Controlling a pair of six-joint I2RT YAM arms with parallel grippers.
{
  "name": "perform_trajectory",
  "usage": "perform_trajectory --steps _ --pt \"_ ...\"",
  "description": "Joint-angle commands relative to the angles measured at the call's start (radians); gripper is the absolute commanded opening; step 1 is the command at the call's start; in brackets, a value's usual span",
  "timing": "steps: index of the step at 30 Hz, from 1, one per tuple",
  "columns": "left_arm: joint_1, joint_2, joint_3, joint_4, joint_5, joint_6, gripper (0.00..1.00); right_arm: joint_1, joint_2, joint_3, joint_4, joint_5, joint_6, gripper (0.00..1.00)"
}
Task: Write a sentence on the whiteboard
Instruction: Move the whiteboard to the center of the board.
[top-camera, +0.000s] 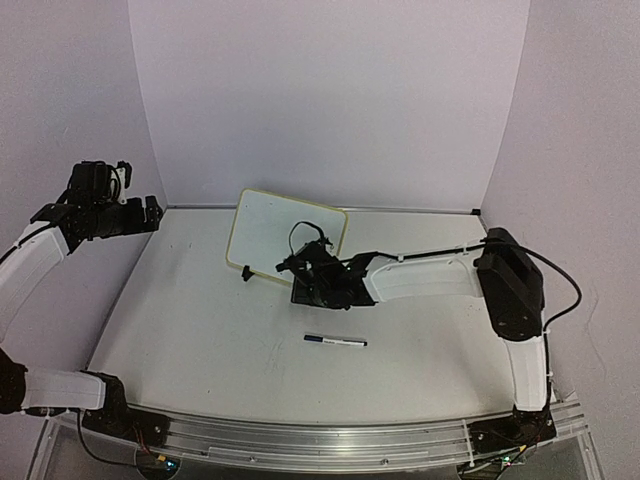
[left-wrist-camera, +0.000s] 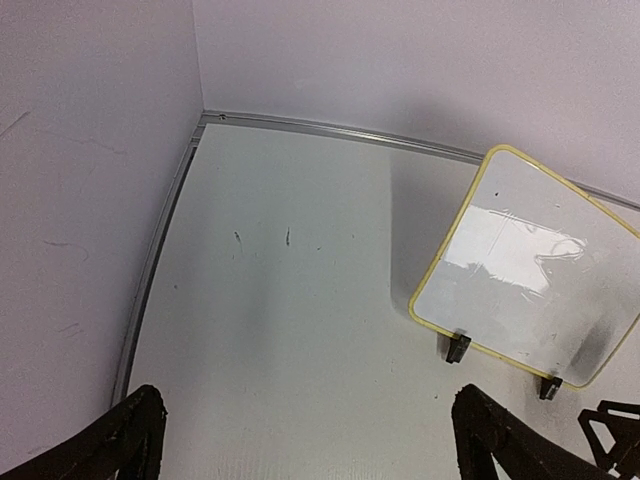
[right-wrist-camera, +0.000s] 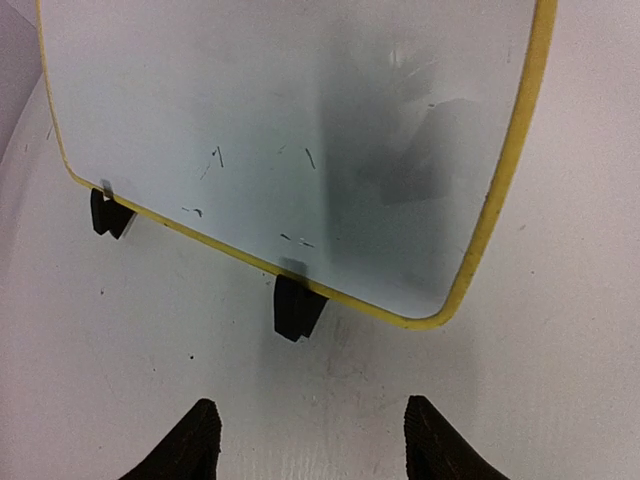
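Note:
The whiteboard stands tilted back on two black clip feet at the far middle of the table. Its yellow-rimmed face carries only a few faint specks; no sentence shows on it. My right gripper hovers low just in front of the board's lower right corner. It is open, with bare table between its fingers. My left gripper is raised at the far left, open wide and empty, well away from the board.
A blue-capped white marker lies flat on the table in front of the right arm, near the middle. Pale walls close in the table on the left, back and right. A metal rail runs along the near edge.

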Motion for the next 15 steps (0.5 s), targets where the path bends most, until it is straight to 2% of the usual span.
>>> perform_trajectory --steps 1,15 --pt "0.002 -0.02 -0.002 0.034 0.025 -0.01 1.0 0.005 0.09 0.108 -0.023 -0.013 0.049 0.57" --pt "0.001 -0.029 0.003 0.026 0.038 -0.016 0.99 0.006 0.339 0.393 -0.167 0.101 0.067 0.54"
